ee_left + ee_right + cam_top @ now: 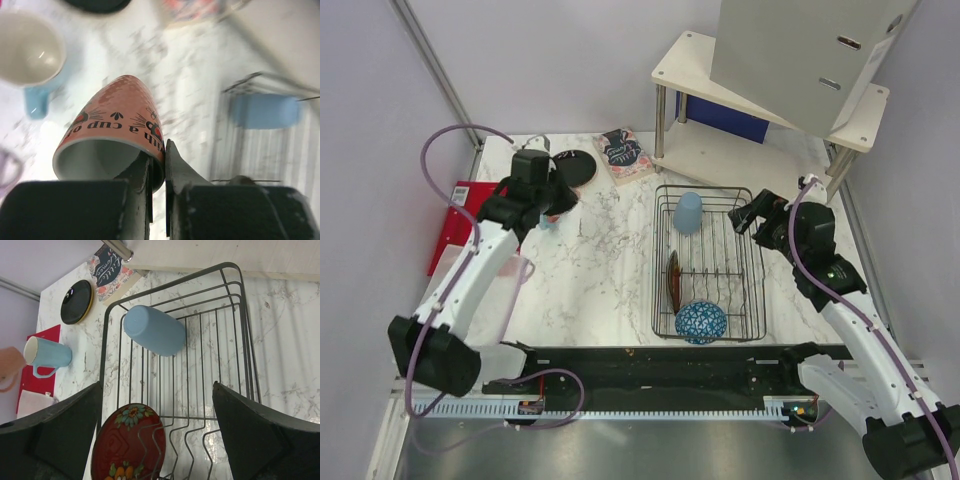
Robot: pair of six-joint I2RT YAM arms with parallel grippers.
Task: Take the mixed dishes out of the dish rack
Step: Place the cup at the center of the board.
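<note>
Left hand (157, 152): clamped on the rim of the salmon-pink mug (115, 117), one finger inside, one outside; mug tilted, mouth toward the wrist camera, over the far-left part of the table (600, 260)
Right hand (157, 387): fingers spread wide, holding nothing; hovering over the far end of the dish rack (740, 270)
Upturned cup (688, 212): light blue, upside down at the rack's far end, below the right hand
Red-brown plate (672, 280): on edge between the dividers, rack's left side
Patterned bowl (701, 322): blue and white, at the rack's near end
Standing cup (47, 354): light blue, upright on the table left of the rack; near the black plate (76, 301)
</note>
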